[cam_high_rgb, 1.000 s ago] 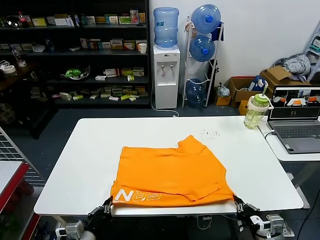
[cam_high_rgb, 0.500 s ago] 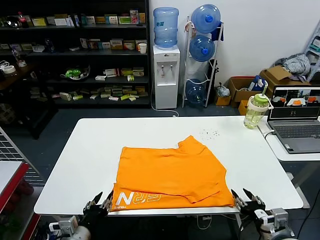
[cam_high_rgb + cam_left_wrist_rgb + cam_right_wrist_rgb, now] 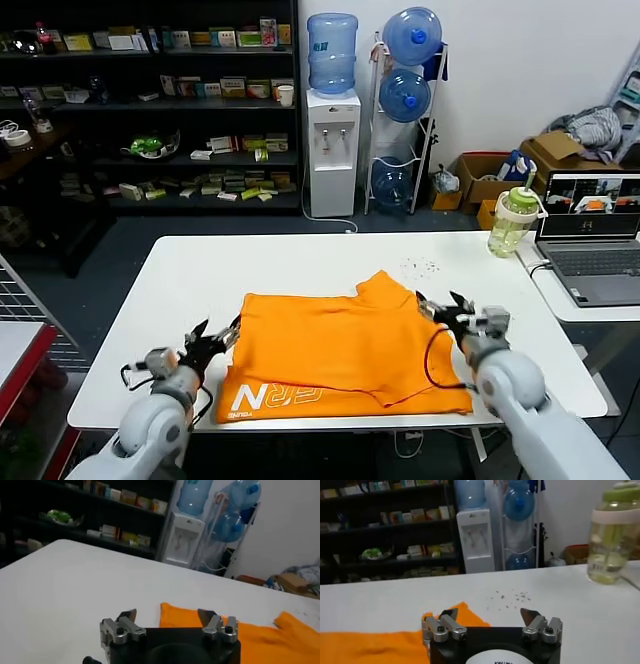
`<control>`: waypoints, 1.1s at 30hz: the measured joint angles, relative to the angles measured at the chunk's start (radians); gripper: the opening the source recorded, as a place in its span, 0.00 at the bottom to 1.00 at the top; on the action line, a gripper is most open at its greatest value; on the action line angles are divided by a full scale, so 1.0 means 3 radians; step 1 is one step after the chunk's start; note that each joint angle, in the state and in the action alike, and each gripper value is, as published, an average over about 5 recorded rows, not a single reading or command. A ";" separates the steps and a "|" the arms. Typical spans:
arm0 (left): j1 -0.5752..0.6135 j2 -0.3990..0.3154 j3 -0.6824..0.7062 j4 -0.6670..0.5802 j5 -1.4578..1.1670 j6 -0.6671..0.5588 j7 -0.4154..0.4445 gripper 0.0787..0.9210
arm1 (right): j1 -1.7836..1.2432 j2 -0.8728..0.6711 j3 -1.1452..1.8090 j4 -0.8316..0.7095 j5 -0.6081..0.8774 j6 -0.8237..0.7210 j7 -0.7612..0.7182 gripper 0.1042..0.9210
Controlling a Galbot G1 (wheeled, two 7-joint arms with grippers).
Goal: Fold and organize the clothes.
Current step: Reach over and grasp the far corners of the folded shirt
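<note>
Orange T-shirt (image 3: 345, 350) lying partly folded near the front edge of the white desk (image 3: 200, 290), white lettering turned up along the near hem. Left gripper (image 3: 213, 340) poised just beside the shirt's left edge, jaws spread wide and empty; right gripper (image 3: 447, 309) over the far right corner by the sleeve, jaws likewise apart, holding nothing. Soft, light cotton, likely limp and prone to sag or bunch when lifted; best pinched at edges or corners, both sides together, then drawn flat across the smooth desk.
</note>
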 measured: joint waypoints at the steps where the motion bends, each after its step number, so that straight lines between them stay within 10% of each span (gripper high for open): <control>1: -0.0117 -0.0021 0.0055 0.0118 -0.0009 0.0007 0.0028 0.88 | 0.0129 0.0045 -0.0073 -0.0125 0.0005 -0.0011 -0.0011 0.88; 14: -0.1071 -0.0256 0.0557 0.1219 -0.0056 0.0097 0.0271 0.88 | 0.0911 0.0414 -0.0542 -0.1264 -0.0094 -0.0080 -0.0232 0.88; 33: -0.1434 -0.0368 0.0874 0.1608 0.0018 0.0204 0.0257 0.88 | 0.1126 0.0557 -0.0739 -0.1727 -0.0115 -0.0195 -0.0432 0.85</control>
